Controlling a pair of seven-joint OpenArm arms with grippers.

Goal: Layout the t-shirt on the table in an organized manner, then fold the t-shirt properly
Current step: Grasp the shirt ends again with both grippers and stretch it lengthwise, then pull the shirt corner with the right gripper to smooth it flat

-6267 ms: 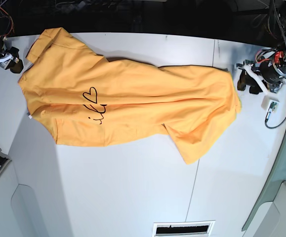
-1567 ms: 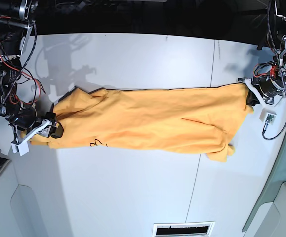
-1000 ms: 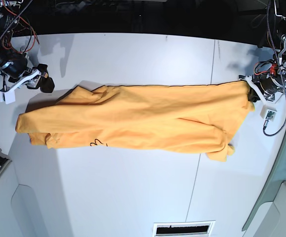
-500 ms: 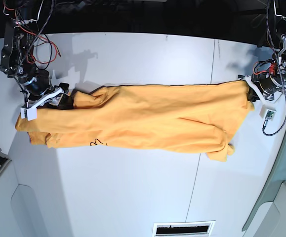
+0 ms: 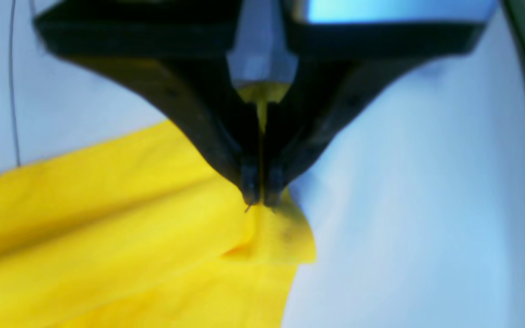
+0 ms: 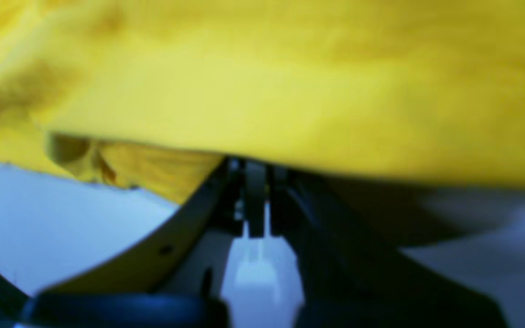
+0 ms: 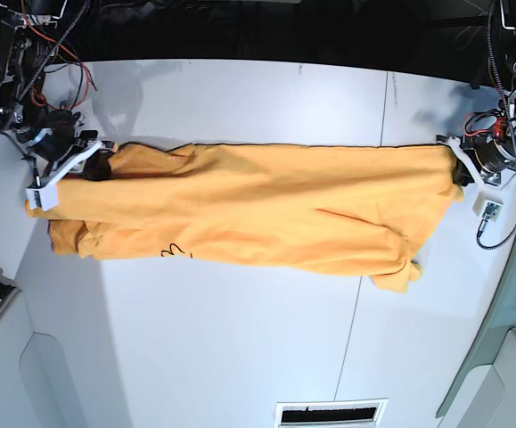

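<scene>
Base | t-shirt (image 7: 258,209) stretched long, creased | left claw (image 5: 260,200) and right claw (image 7: 97,165) clamp its ends

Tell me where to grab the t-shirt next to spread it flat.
Probably the loose bunched corner of the t-shirt, from the near table side: it sags unheld, while both grippers, left and right, pinch the far edge.
</scene>
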